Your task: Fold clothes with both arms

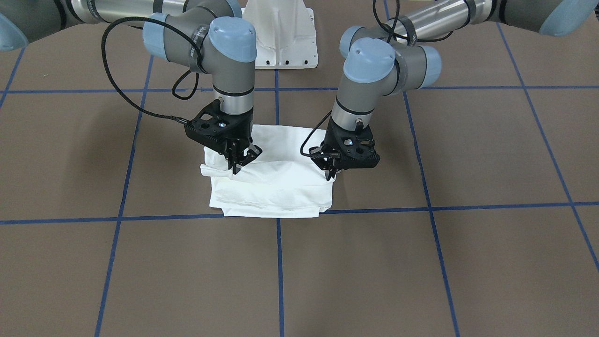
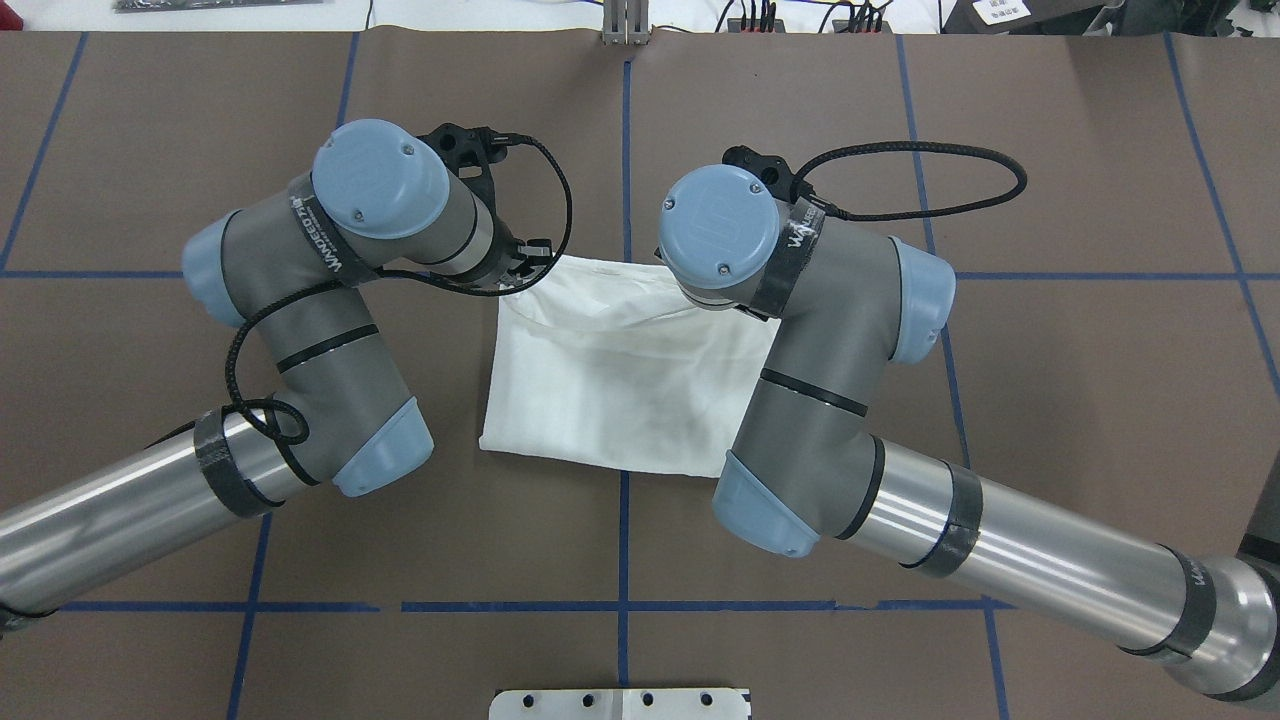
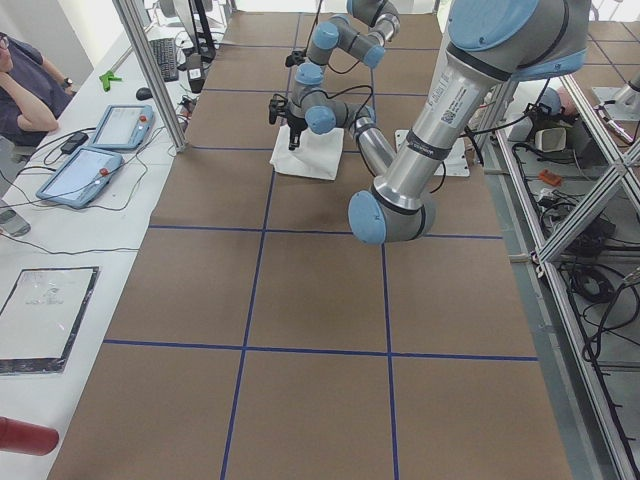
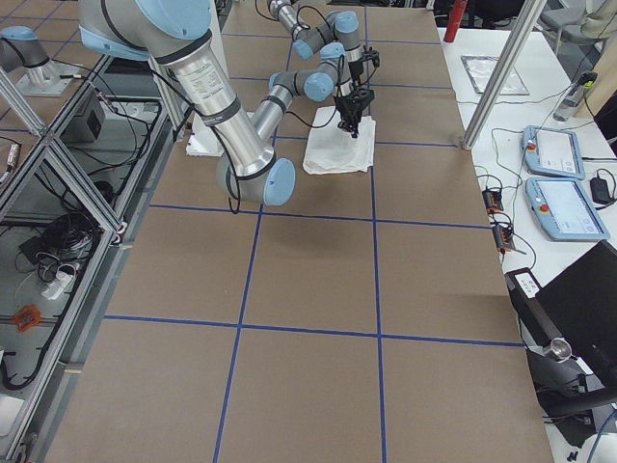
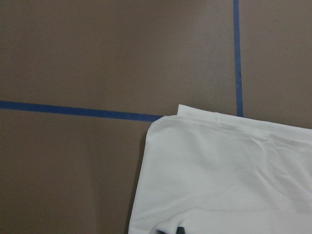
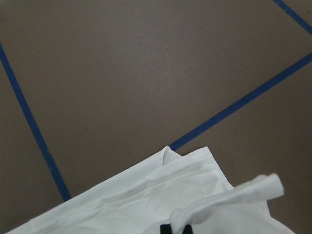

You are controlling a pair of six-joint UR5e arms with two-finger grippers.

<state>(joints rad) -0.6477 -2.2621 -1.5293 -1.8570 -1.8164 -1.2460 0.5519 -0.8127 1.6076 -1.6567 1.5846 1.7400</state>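
The white shirt (image 1: 276, 187) lies folded into a compact rectangle in the middle of the brown table (image 1: 421, 271); no text, collar or label shows. It also shows in the overhead view (image 2: 620, 370). My right gripper (image 1: 235, 169) stands at the shirt's far corner on my right and looks shut on a raised fold of cloth (image 6: 229, 195). My left gripper (image 1: 332, 176) is at the shirt's edge on my left, fingers close together, apparently pinching the cloth edge (image 5: 161, 226). In the overhead view both grippers are partly hidden under the wrists.
The white pedestal (image 1: 281, 37) stands behind the shirt at my base. Blue tape lines (image 1: 279, 262) grid the table. Side tables hold tablets (image 3: 95, 150) and a seated person (image 3: 25, 90). Aluminium posts (image 3: 150, 70) stand at the table's far edge.
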